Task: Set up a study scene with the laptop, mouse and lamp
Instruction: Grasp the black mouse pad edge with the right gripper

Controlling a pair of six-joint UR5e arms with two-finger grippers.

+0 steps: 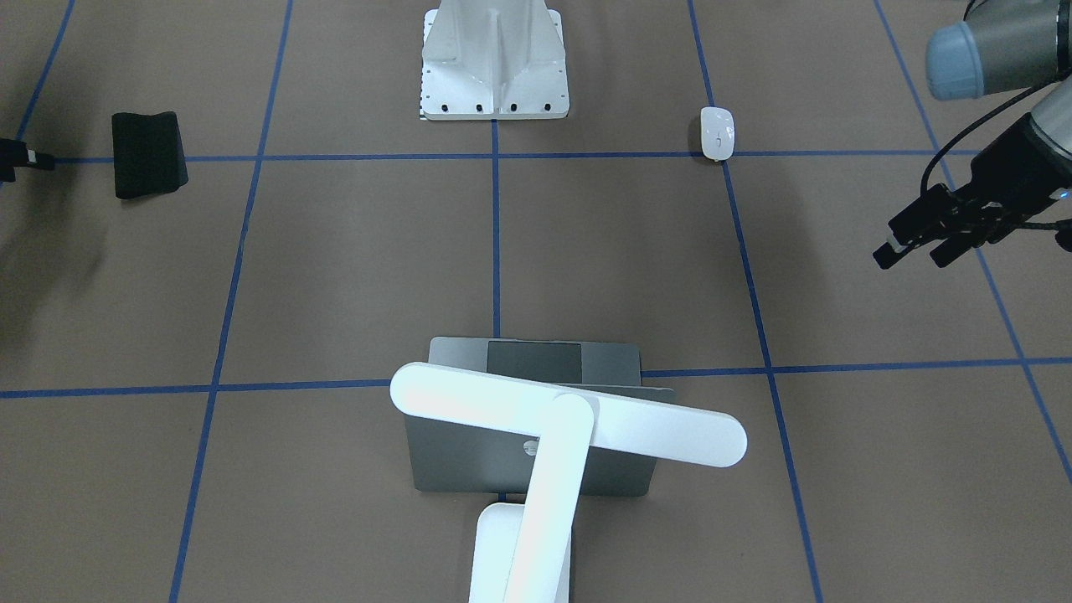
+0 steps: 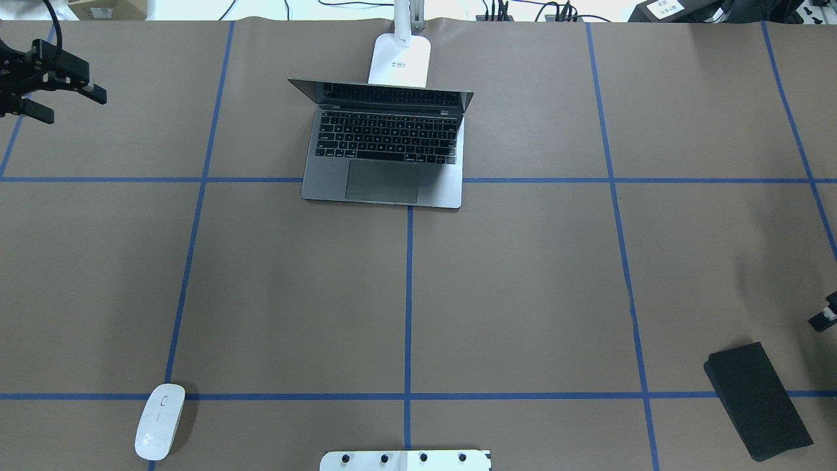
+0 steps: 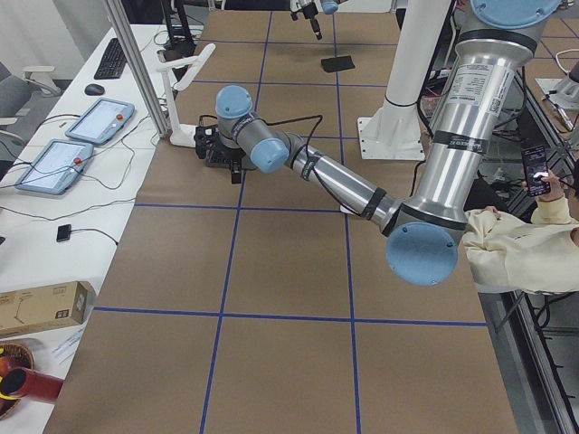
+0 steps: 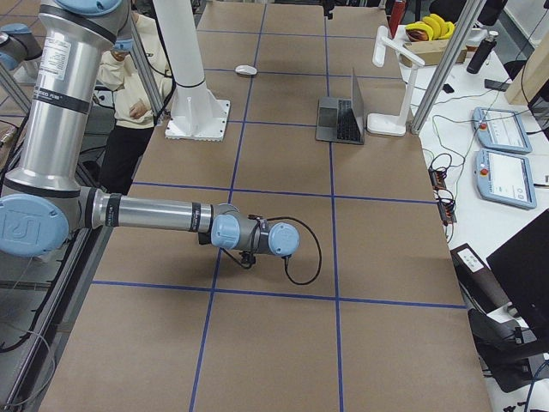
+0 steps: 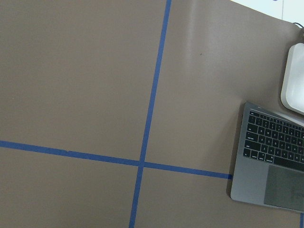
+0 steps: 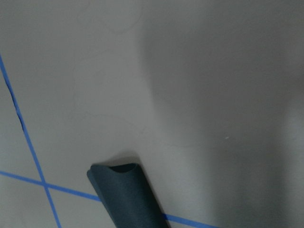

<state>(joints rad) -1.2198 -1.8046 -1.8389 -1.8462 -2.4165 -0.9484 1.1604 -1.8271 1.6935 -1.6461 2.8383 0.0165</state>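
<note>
**Laptop open at the far side, mouse near my base, both my grippers empty**

The laptop (image 2: 382, 150) sits open with its trackpad toward me and its hinge away. Its long axis runs across the table, turned slightly off the blue tape lines.

The lamp (image 1: 544, 435) stands just behind the laptop's lid; whether its base touches the lid I cannot tell. In the front-facing view its bar head lies across the top of the lid, roughly along the laptop's width with 1 end tilted. Its arm slants up from the base.

The mouse (image 2: 160, 420) lies well apart from the laptop, on my side of it and to its left. It rests flat on a tape line, its long axis pointing roughly away from me.

My left gripper (image 2: 75, 108) hangs left of the laptop, well apart, its 2 fingers spread and holding nothing.

My right gripper (image 2: 824, 317) is far to the laptop's right, near a black pad (image 2: 758, 400). It is open and holding nothing.
</note>
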